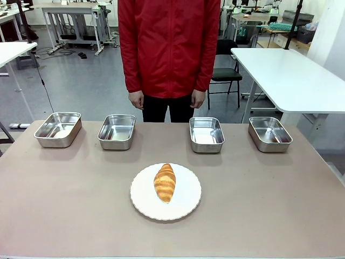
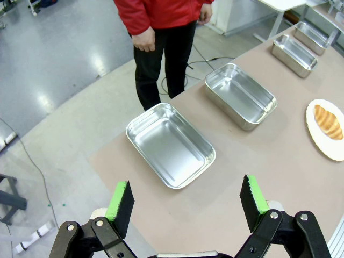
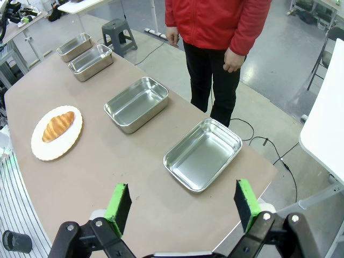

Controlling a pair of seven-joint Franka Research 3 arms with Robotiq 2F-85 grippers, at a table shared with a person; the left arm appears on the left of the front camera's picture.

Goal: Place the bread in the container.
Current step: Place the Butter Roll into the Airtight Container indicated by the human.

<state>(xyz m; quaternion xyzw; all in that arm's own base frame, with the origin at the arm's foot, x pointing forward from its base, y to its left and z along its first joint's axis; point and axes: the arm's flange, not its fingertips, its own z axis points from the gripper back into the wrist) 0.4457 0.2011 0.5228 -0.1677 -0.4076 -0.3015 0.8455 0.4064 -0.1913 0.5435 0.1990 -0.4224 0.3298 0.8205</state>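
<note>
The bread [image 1: 165, 182], a golden-brown croissant, lies on a round white plate [image 1: 186, 208] at the table's middle front; it also shows as the bread [image 2: 328, 121] and the bread [image 3: 57, 126]. Several alike steel containers stand in a row at the far edge: container [image 1: 58, 129], container [image 1: 117, 131], container [image 1: 206, 134], container [image 1: 269, 134]. My left gripper [image 2: 186, 201] hangs open above the table, short of the leftmost container [image 2: 170, 144]. My right gripper [image 3: 183, 205] is open too, above the table short of the rightmost container [image 3: 203, 153]. Both hold nothing.
A person in a red jacket [image 1: 168, 46] stands at the far side behind the middle, hands [image 1: 136, 100] hanging by the thighs. A white table [image 1: 291, 73] stands off to the right; the brown tabletop [image 1: 269, 194] is bare around the plate.
</note>
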